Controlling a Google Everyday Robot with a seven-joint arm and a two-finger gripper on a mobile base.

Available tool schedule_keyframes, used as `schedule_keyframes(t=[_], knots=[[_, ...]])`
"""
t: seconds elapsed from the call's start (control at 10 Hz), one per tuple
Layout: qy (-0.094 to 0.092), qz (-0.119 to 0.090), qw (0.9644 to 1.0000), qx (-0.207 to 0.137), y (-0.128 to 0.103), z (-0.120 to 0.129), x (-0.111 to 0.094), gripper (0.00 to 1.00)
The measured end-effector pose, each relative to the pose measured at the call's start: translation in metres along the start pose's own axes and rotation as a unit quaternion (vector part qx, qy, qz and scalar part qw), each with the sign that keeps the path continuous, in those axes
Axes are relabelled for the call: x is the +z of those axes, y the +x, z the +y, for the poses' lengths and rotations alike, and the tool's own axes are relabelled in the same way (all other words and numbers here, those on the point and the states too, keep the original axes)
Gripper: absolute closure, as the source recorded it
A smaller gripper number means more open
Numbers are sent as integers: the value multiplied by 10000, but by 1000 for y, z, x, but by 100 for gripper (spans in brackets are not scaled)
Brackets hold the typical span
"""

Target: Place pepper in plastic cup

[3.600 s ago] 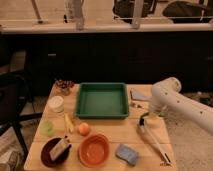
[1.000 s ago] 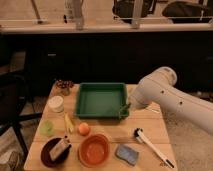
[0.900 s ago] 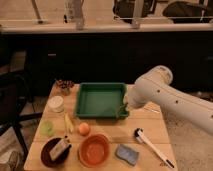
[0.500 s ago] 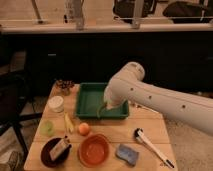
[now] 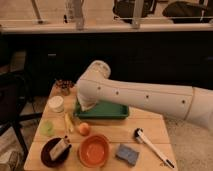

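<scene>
The plastic cup (image 5: 47, 128), small and pale green, stands on the wooden table (image 5: 145, 127) at the left, in front of a white tub (image 5: 56, 103). My white arm (image 5: 145, 97) reaches in from the right across the table. Its end bends down over the left end of the green tray (image 5: 107, 111). The gripper (image 5: 87, 105) hangs there, largely hidden by the arm's own bulk, and it is shut. I cannot make out the pepper; the arm covers much of the tray.
A slim yellow vegetable (image 5: 68, 123) and an orange fruit (image 5: 84, 128) lie right of the cup. Along the front are a dark bowl with a packet (image 5: 55, 151), an orange bowl (image 5: 94, 150), a blue sponge (image 5: 127, 154) and a white-handled brush (image 5: 152, 147). A small dark bunch (image 5: 62, 86) sits at the back left.
The arm has swung steadily leftward, from the table's right edge to over the tray's left end. The brush has shifted toward the front; the other things in view have stayed put.
</scene>
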Motion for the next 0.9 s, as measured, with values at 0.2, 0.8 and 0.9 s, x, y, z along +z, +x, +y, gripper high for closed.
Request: schedule_keyframes(t=[0.2,0.8,0.9], knots=[[-211,-203,9996,35,-30,-1,15,100],[-369,-342,9987,19,-45,2,23,100],[-366,-337,9988,31,-43,2,23,100]])
